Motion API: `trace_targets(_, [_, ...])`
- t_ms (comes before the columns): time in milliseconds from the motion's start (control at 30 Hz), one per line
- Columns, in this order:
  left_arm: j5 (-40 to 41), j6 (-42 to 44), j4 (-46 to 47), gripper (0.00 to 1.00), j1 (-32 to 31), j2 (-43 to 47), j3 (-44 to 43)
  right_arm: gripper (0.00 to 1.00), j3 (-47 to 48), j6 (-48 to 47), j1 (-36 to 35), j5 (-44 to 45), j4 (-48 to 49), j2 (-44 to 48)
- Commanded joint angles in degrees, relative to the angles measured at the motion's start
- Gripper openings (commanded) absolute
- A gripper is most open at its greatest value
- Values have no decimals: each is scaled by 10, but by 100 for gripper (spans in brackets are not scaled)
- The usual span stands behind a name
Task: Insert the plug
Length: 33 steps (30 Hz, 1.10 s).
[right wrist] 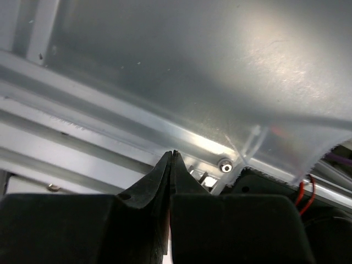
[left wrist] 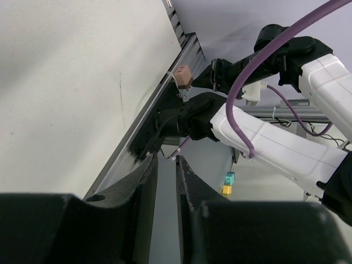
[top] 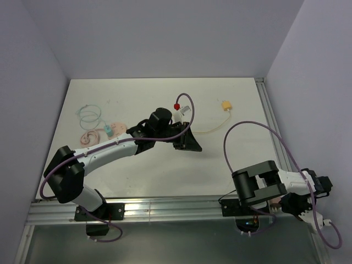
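Observation:
A yellow plug [top: 225, 105] lies at the back right of the white table [top: 121, 176], and its pale cable [top: 206, 131] runs left toward my left arm. My left gripper [top: 192, 146] hovers mid-table, left of and nearer than the plug, apart from it. In the left wrist view, my left gripper [left wrist: 166, 160] is open by a narrow gap with nothing in it, pointing at the table's near edge. My right gripper [top: 291, 208] is folded back off the table at the bottom right. In the right wrist view, my right gripper [right wrist: 172, 154] is shut and empty.
A red-tipped white part [top: 178, 109] lies just behind my left wrist. Pink and teal pieces [top: 99, 135] and thin teal wire loops [top: 88, 114] lie at the left. A metal rail [top: 165, 208] runs along the near edge. A purple cable [top: 247, 126] arcs above the right arm.

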<state>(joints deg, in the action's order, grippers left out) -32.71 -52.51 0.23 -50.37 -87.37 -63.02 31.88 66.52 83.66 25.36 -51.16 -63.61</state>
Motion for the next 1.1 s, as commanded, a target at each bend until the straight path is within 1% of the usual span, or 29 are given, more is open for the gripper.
trace_targets(0, [-8, -4, 30, 25, 2, 6, -13, 0, -15, 19, -11, -13, 21, 18])
trace_targets(67, [-4, 0, 24, 25, 3, 12, -14, 0, -21, 38, -36, -19, 20, 9])
trace_targets(100, [-1, 1, 21, 25, 3, 14, -14, 0, -19, 64, -66, -17, 11, -9])
trace_targets(167, [4, 5, 14, 25, 2, 25, -15, 0, -9, 104, -104, -10, -6, -49])
trace_targets(200, [6, 7, 14, 25, 3, 27, -14, 0, -5, 118, -138, -8, -17, -63])
trace_targets(267, [15, 12, 11, 25, 3, 35, -14, 0, 20, 137, -171, -9, -31, -85])
trace_targets(300, [19, 13, 7, 25, 3, 37, -15, 0, 29, 144, -205, -25, -29, -98])
trace_targets(400, [19, 12, 8, 26, 4, 33, -18, 0, 47, 174, -262, -40, -35, -106])
trace_targets(433, [15, 10, 11, 25, 3, 30, -18, 0, 60, 178, -303, -39, -36, -107])
trace_targets(500, [15, 7, 15, 25, 4, 28, -16, 0, 77, 189, -338, -38, -35, -113])
trace_targets(533, [18, 6, 20, 25, 4, 27, -15, 0, 81, 184, -364, -42, -29, -115])
trace_targets(600, [18, 3, 26, 25, 4, 27, -10, 0, 97, 176, -383, -43, -34, -126])
trace_targets(667, [19, 0, 30, 25, 4, 24, -9, 0, 106, 134, -406, -48, -19, -122])
trace_targets(733, [20, -1, 35, 26, 4, 24, -4, 0, 116, 118, -423, -40, -8, -114])
trace_targets(767, [24, -1, 35, 26, 4, 25, -3, 0, 120, 91, -443, -37, 0, -106])
trace_targets(833, [26, 3, 33, 27, 4, 26, -2, 0, 136, 73, -454, -21, -3, -99])
trace_targets(867, [32, 5, 30, 27, 4, 27, -1, 0, 140, 45, -462, -19, 1, -92])
trace_targets(967, [40, 7, 35, 31, 4, 34, 5, 0, 162, -14, -474, -16, 7, -85])
trace_targets(1033, [40, 3, 35, 33, 6, 34, 8, 0, 160, -34, -487, -15, 19, -70])
trace_targets(1067, [39, 0, 40, 34, 6, 34, 10, 5, 153, -62, -490, -29, 50, -47])
